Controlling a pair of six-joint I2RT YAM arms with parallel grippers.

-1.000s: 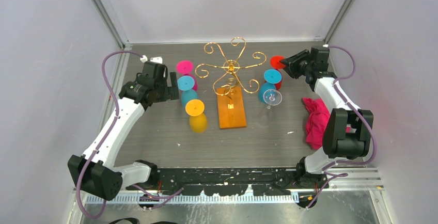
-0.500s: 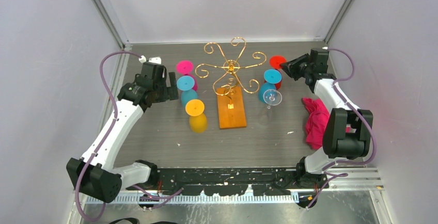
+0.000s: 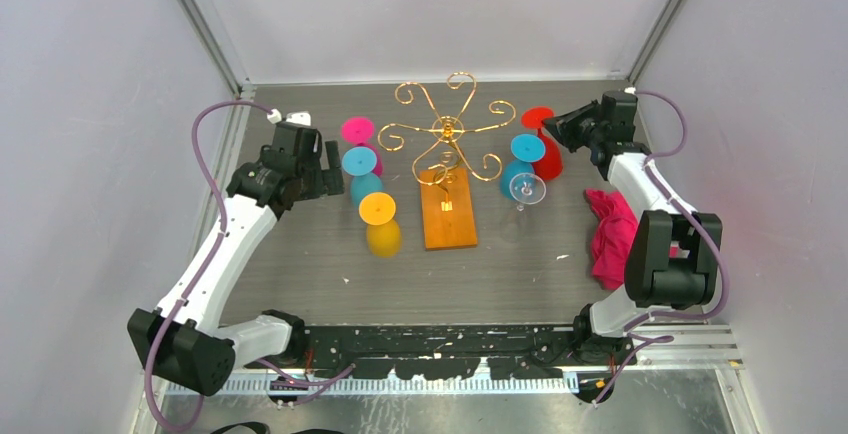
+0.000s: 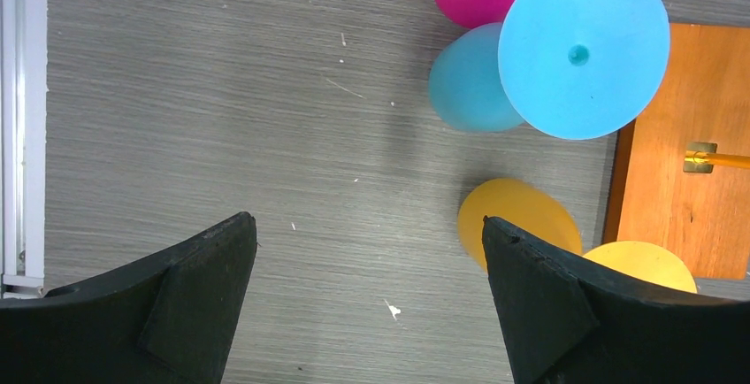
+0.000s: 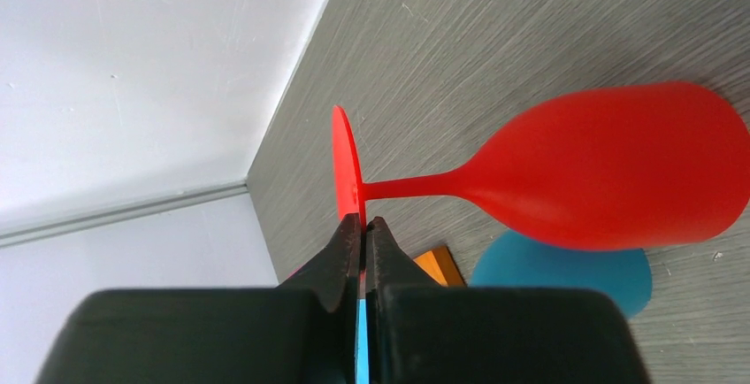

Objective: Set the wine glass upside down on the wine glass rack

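The gold wire wine glass rack [image 3: 447,132] stands on its orange-brown wooden base [image 3: 447,212] in the middle of the table. My right gripper [image 3: 556,126] is shut on the edge of the foot [image 5: 347,163] of a red wine glass [image 5: 619,167]. It holds the glass tilted, with the bowl [image 3: 548,159] over the table right of the rack. In the right wrist view the jaws [image 5: 363,223] pinch the thin red disc. My left gripper [image 3: 330,179] is open and empty, left of the rack. In the left wrist view [image 4: 370,234] only bare table lies between its fingers.
Pink [image 3: 357,132], blue [image 3: 360,162] and yellow [image 3: 378,209] glasses stand upside down left of the rack. A blue glass [image 3: 527,147] and a clear glass [image 3: 527,189] stand to its right. A pink cloth [image 3: 612,229] lies by the right arm. White walls enclose the table.
The red glass has tipped and come off the table in my right gripper, so its bowl now shows beside the blue glass. The left arm has barely moved.
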